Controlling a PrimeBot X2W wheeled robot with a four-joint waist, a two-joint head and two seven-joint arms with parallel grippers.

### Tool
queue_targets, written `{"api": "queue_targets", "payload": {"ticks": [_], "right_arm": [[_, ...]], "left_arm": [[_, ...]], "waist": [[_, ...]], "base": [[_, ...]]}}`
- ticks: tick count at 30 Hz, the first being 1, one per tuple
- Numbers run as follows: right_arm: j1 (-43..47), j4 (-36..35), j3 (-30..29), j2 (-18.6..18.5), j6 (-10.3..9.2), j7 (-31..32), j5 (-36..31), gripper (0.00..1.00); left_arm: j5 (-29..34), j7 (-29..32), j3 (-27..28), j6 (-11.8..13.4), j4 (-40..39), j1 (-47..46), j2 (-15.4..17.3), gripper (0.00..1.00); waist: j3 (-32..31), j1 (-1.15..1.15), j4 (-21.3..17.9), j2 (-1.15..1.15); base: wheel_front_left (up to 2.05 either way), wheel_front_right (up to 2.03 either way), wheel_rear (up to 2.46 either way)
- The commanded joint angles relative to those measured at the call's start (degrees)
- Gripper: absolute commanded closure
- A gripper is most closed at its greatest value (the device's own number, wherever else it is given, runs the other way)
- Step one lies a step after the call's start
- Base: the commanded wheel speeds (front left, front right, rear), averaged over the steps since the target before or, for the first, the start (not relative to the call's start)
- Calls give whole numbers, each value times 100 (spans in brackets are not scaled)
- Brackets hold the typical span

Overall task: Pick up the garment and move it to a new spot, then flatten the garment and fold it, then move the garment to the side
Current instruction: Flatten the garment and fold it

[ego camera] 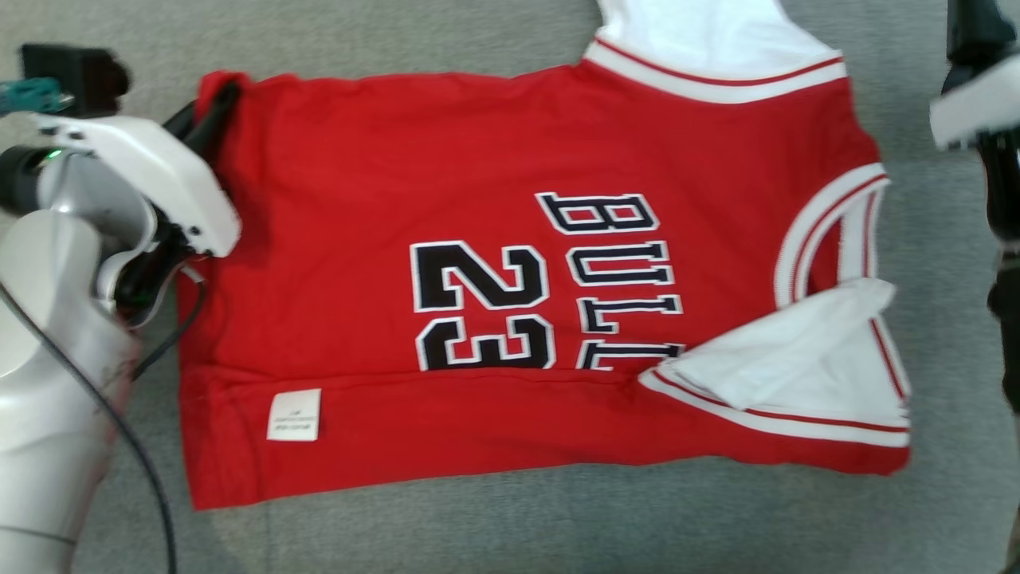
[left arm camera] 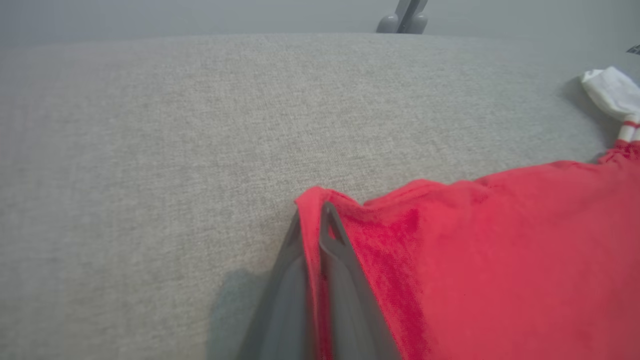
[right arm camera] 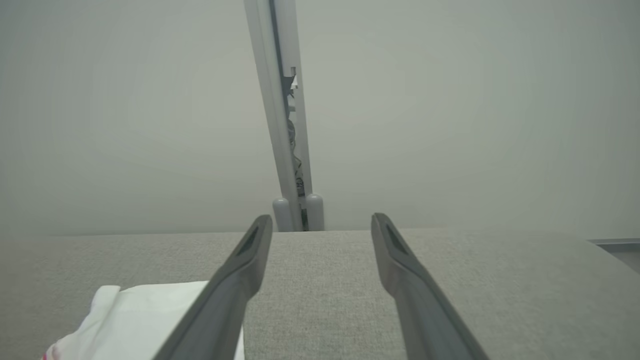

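The garment (ego camera: 494,319) is a red jersey with white trim, a black "23" and lettering, spread on the grey fabric surface (ego camera: 558,518), its near long edge folded over. My left gripper (ego camera: 219,100) is shut on the garment's far left corner. In the left wrist view the fingers (left arm camera: 335,250) pinch the red corner (left arm camera: 450,260) of the garment between them. My right gripper (right arm camera: 320,225) hangs open above the surface at the far right, with nothing between its fingers. A white sleeve (right arm camera: 150,315) of the garment lies just to its left.
The grey padded surface (left arm camera: 150,150) stretches beyond the garment on every side. A pale vertical post (right arm camera: 287,150) rises behind the far edge of the surface. A black cable (ego camera: 135,454) runs along my left arm.
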Motion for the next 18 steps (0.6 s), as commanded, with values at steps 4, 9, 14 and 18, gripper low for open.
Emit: {"api": "queue_targets", "payload": {"ticks": [4, 9, 14, 18], "right_arm": [[-1021, 1070, 441, -271, 0, 352, 69, 0], [-1799, 2005, 1146, -475, 0, 875, 106, 0], [-2089, 2387, 1794, -589, -1, 1297, 353, 0], [-2106, 2588, 2304, -705, -1, 1780, 748, 0]], "left_arm": [[-47, -66, -452, -2, -89, -418, -227, 100], [-144, -218, -885, -2, -77, -726, -376, 100], [-265, -356, -1116, 2, 19, -833, -374, 100], [-398, -480, -1283, 3, 114, -887, -306, 100]], "waist": [[357, 0, 611, 0], [539, 0, 939, 0], [587, 0, 1012, 0], [585, 0, 1006, 0]], "base": [[0, 0, 0], [0, 0, 0], [0, 0, 0], [0, 0, 0]]}}
